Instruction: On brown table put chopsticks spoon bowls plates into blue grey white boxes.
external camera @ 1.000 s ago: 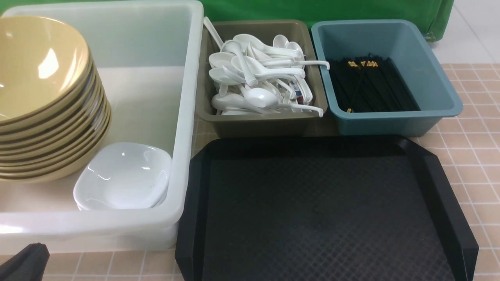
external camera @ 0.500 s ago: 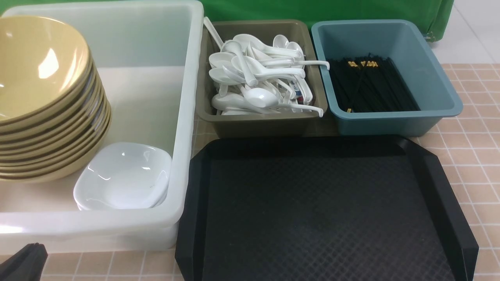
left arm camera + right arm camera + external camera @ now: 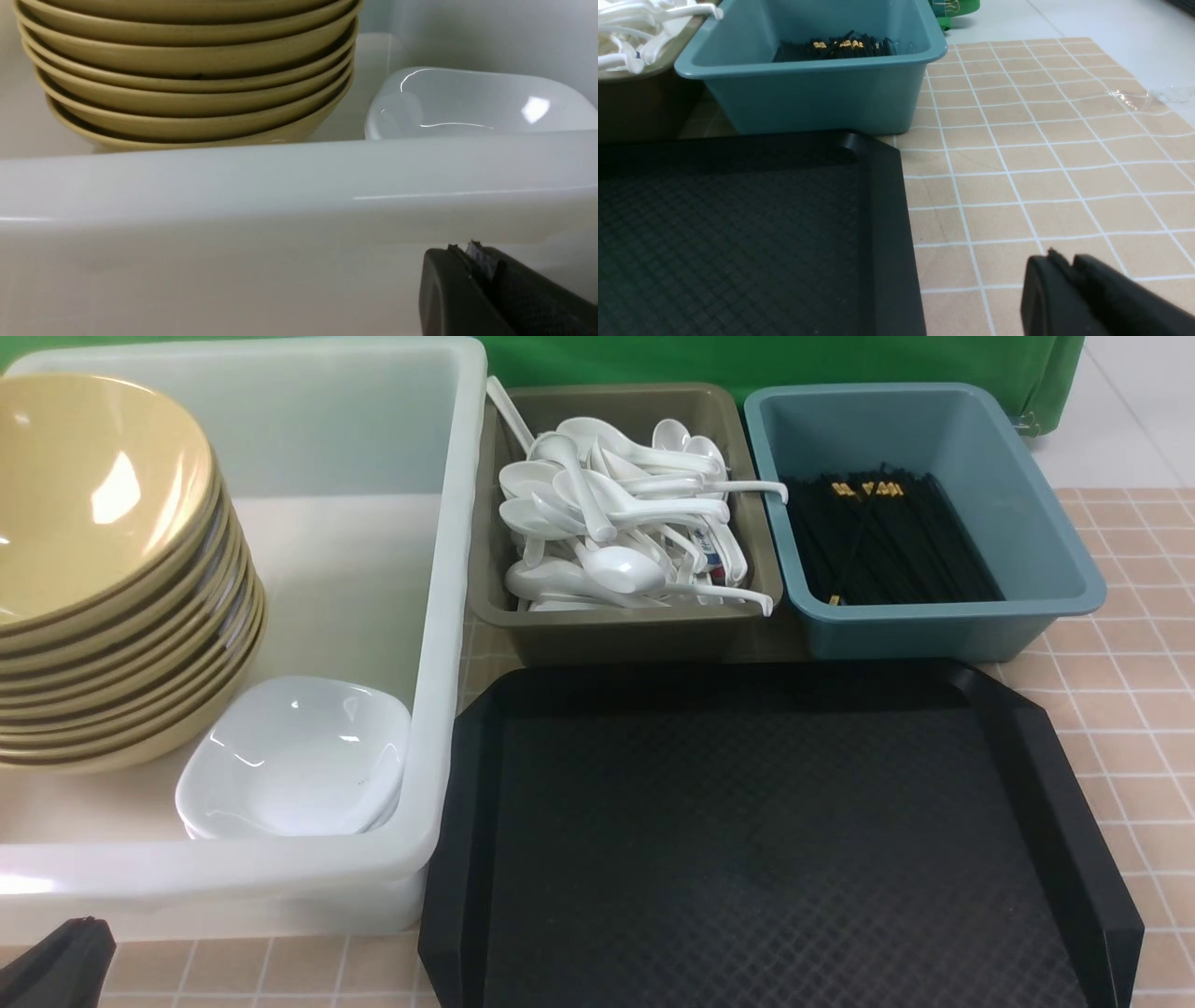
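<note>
Bowls [image 3: 103, 569] cut off at left edge, stacked inside white box [image 3: 439, 616] beside plates [image 3: 294, 761]. Spoons [image 3: 616, 523] heaped in grey box [image 3: 635, 635], chopsticks [image 3: 887, 546] in blue box [image 3: 1055, 560]. Black tray [image 3: 766, 840] bare, lower centre on table [image 3: 1139, 709]. Left gripper [image 3: 472, 261] and right gripper [image 3: 1064, 266] closed, mostly out of frame.

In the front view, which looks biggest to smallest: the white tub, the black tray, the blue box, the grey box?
1. black tray
2. white tub; cropped at the frame edge, so its rank against the tray is unsure
3. blue box and grey box: alike
</note>
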You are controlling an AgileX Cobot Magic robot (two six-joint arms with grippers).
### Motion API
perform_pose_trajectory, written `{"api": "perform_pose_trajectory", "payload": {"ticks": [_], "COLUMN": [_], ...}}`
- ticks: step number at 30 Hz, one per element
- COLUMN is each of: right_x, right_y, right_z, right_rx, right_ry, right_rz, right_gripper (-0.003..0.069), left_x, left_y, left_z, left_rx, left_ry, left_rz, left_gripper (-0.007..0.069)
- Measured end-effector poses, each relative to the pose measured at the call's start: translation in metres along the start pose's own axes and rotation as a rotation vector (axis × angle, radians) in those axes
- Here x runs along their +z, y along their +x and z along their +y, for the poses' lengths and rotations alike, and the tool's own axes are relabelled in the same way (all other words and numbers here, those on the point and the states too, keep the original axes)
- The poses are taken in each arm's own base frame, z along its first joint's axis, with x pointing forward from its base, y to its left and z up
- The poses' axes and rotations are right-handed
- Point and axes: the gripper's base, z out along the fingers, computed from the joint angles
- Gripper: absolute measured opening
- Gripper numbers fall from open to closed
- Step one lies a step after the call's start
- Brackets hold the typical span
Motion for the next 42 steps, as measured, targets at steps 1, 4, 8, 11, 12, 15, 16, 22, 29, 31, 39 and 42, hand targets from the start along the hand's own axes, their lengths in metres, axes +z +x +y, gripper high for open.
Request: {"api": "perform_pose_trajectory", "payload": {"ticks": [1, 4, 8, 11, 12, 15, 16, 22, 29, 31, 39, 42], "right_x": [0.0, 0.0, 0.0, 0.0, 0.0, 0.0, 0.0, 0.0, 0.0, 0.0, 0.0, 0.0], "right_y": [0.0, 0.0, 0.0, 0.0, 0.0, 0.0, 0.0, 0.0, 0.0, 0.0, 0.0, 0.0], "right_z": [0.0, 0.0, 0.0, 0.0, 0.0, 0.0, 0.0, 0.0, 0.0, 0.0, 0.0, 0.0], "right_rx": [0.0, 0.0, 0.0, 0.0, 0.0, 0.0, 0.0, 0.0, 0.0, 0.0, 0.0, 0.0], "right_ry": [0.0, 0.0, 0.0, 0.0, 0.0, 0.0, 0.0, 0.0, 0.0, 0.0, 0.0, 0.0], "right_rz": [0.0, 0.0, 0.0, 0.0, 0.0, 0.0, 0.0, 0.0, 0.0, 0.0, 0.0, 0.0], "right_gripper": [0.0101, 0.0106, 0.0107, 0.0111, 0.0111, 0.0114, 0.0115, 0.0124, 0.0131, 0.0132, 0.0142, 0.0144], "left_x": [0.0, 0.0, 0.0, 0.0, 0.0, 0.0, 0.0, 0.0, 0.0, 0.0, 0.0, 0.0], "left_y": [0.0, 0.0, 0.0, 0.0, 0.0, 0.0, 0.0, 0.0, 0.0, 0.0, 0.0, 0.0], "left_z": [0.0, 0.0, 0.0, 0.0, 0.0, 0.0, 0.0, 0.0, 0.0, 0.0, 0.0, 0.0], "left_rx": [0.0, 0.0, 0.0, 0.0, 0.0, 0.0, 0.0, 0.0, 0.0, 0.0, 0.0, 0.0], "left_ry": [0.0, 0.0, 0.0, 0.0, 0.0, 0.0, 0.0, 0.0, 0.0, 0.0, 0.0, 0.0], "left_rz": [0.0, 0.0, 0.0, 0.0, 0.0, 0.0, 0.0, 0.0, 0.0, 0.0, 0.0, 0.0], "left_gripper": [0.0001, 0.0001, 0.0001, 0.0001, 0.0001, 0.0001, 0.0001, 0.0001, 0.0001, 0.0001, 0.0001, 0.0001]}}
